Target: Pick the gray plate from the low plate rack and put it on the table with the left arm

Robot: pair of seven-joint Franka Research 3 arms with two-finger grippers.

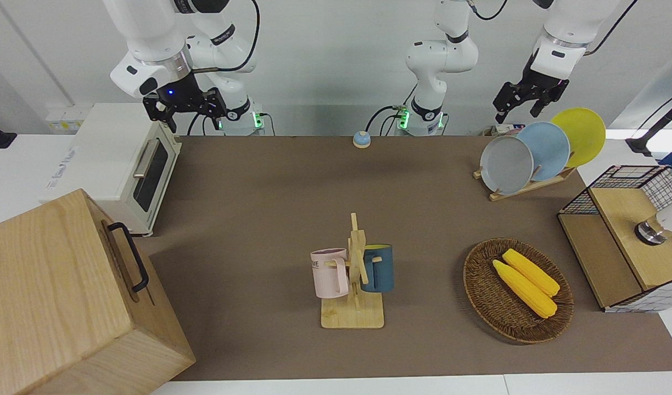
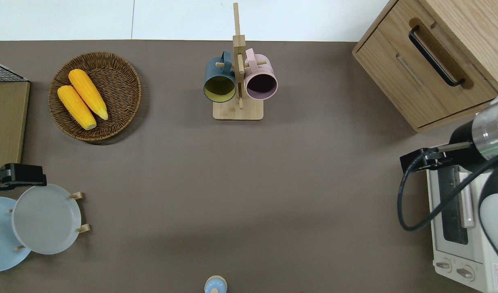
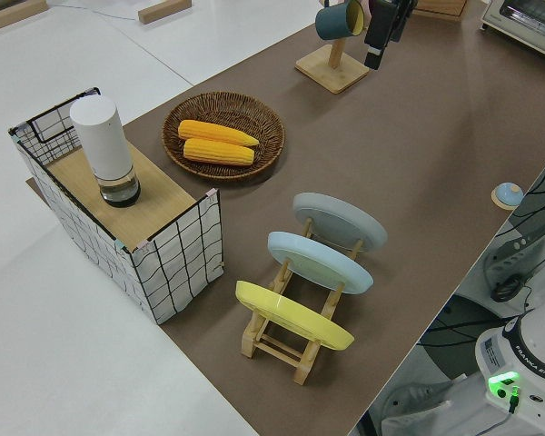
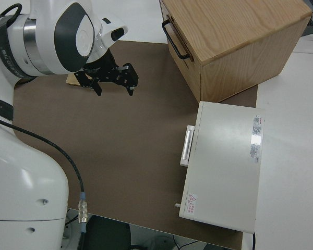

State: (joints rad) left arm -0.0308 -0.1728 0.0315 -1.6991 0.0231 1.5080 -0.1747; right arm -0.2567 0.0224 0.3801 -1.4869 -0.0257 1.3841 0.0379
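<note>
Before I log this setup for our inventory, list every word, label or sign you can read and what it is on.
"FRANKA EMIKA": on the robot base in the left side view.
Red warning-triangle sticker, its text too small to read: on the white toaster oven.
Label with fine print, unreadable: on the oven top.
Dark letters on the pink mug: too blurred to read.
Gray lettering on the oven's side: illegible.

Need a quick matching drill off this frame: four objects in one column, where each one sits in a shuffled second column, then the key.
Things:
1. gray plate
2. corn cobs
3. pink mug
4. white cylinder

Places:
A. hung on the wooden mug stand
B. on the wire crate's wooden top
C. in the low plate rack
D. in the wicker basket

Pairs: 1-C, 2-D, 3-A, 4-B
</note>
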